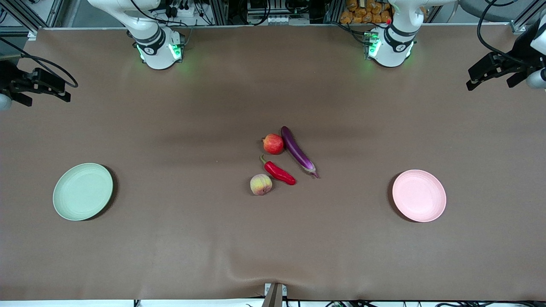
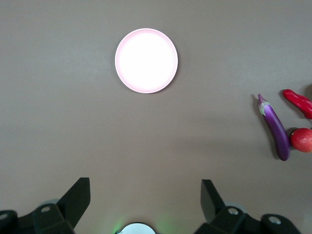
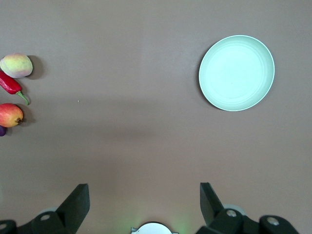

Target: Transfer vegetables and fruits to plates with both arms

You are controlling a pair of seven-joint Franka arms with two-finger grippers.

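Nothing is moved yet: eggplant (image 1: 297,152), chili (image 1: 279,171) and both fruits (image 1: 273,143) lie mid-table, both plates (image 1: 82,191) are bare, and my left gripper (image 2: 145,200) and right gripper (image 3: 144,204) hang spread and empty.

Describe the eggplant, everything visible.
The eggplant is long, slim, glossy deep purple, paler at its stem end, which has a small calyx. It lies flat on the brown table cover mid-table, angled, stem end nearer the front camera. The red fruit sits close beside its blunt end, possibly touching. No gripper is near it.
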